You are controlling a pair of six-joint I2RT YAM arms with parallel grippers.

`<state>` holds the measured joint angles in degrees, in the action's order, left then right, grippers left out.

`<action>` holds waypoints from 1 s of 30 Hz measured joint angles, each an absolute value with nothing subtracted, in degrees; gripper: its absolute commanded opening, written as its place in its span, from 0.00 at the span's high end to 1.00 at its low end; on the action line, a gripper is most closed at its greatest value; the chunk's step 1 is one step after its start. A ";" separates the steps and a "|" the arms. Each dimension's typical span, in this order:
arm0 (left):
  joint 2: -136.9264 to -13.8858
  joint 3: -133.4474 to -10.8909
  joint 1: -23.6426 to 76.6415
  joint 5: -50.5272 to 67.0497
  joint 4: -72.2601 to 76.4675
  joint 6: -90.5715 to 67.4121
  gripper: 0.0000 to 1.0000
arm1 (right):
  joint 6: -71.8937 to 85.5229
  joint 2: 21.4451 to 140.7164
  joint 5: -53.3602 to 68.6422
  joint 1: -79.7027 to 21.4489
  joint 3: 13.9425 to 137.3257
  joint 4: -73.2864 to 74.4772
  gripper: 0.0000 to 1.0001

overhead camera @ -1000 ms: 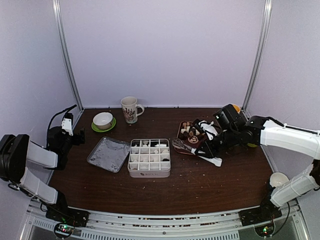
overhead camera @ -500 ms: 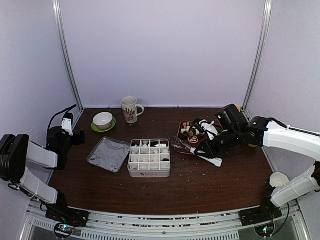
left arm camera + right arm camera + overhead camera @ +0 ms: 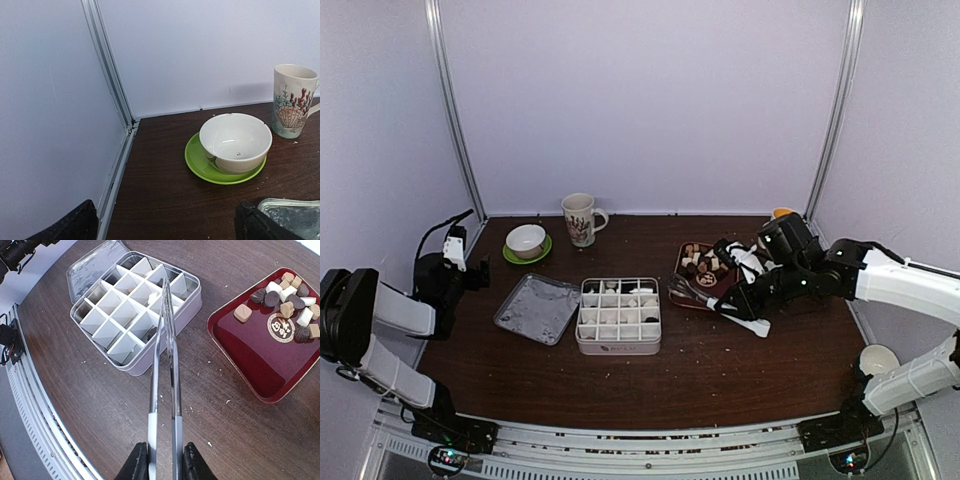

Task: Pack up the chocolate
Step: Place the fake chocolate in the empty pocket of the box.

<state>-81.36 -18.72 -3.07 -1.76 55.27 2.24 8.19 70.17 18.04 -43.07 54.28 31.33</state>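
Right gripper (image 3: 165,467): jaws clenched on the white handle of the tongs (image 3: 152,437), whose metal arms are squeezed nearly together. In the top view the tips sit between the red tray (image 3: 250,355) and the divided tin (image 3: 618,347), close to the tin's right edge. I cannot tell whether they carry a piece.

Chocolate (image 3: 287,305): most is clustered at the far end of the red tray, with a few pieces in the tin's compartments.

Left gripper (image 3: 165,232): jaws released wide, holding nothing, at the left edge of the table near the bowl (image 3: 235,142).
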 measured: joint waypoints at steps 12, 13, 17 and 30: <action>-81.36 -18.72 -3.07 -1.74 55.27 2.24 0.02 | 8.34 69.95 18.00 -43.18 53.95 31.33 0.76; -81.36 -18.72 -3.07 -1.74 55.27 2.24 0.02 | 8.36 69.95 17.98 -43.22 53.93 31.33 0.76; -81.36 -18.72 -3.07 -1.74 55.27 2.24 0.02 | 8.88 69.52 17.98 -43.44 53.39 31.05 0.76; -81.36 -18.72 -3.07 -1.74 55.27 2.24 0.02 | 9.28 70.41 18.55 -46.85 52.99 29.87 0.77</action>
